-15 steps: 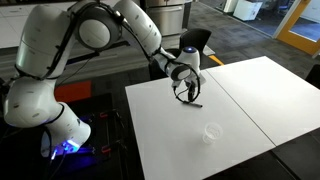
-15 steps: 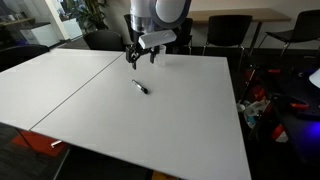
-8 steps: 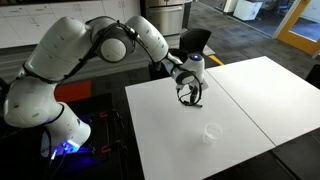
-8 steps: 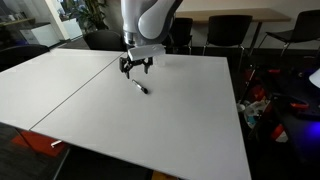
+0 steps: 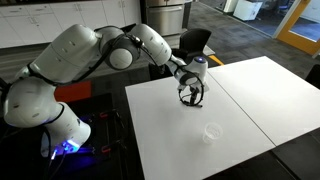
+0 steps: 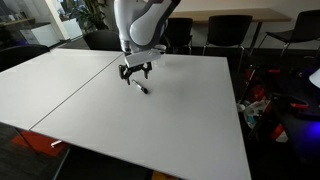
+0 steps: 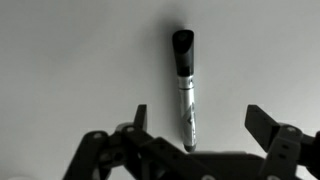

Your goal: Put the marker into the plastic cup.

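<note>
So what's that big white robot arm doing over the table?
The robot arm hangs over a black marker lying flat on the white table. Its jaws are open, one on each side of the marker, not squeezing it yet. The clear plastic cup stands farther along the table, and the marker is not in it.
</note>
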Robot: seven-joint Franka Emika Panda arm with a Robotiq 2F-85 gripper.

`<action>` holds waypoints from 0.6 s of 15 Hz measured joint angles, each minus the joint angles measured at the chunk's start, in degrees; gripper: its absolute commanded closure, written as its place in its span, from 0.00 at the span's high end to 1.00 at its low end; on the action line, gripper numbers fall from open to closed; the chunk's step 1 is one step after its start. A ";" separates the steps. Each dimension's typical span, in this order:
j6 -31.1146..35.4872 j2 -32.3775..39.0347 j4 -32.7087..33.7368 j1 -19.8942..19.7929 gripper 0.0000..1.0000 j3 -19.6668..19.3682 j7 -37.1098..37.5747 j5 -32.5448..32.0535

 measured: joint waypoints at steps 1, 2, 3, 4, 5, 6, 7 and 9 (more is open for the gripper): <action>-0.56 0.60 0.83 0.00 1.00 -0.04 0.00 0.00; -0.99 1.21 1.60 0.00 1.00 -0.09 0.00 0.00; -1.27 1.84 2.38 0.00 1.00 -0.15 0.00 0.00; -1.47 2.47 3.09 -0.01 1.00 -0.22 0.00 0.00; -1.66 3.07 3.81 -0.01 1.00 -0.28 0.00 0.00; -1.94 3.70 4.55 -0.01 0.76 -0.36 0.00 0.00; -2.19 4.28 5.25 -0.01 0.74 -0.46 0.00 0.00; -2.57 5.40 6.59 -0.01 0.58 -0.67 0.01 0.00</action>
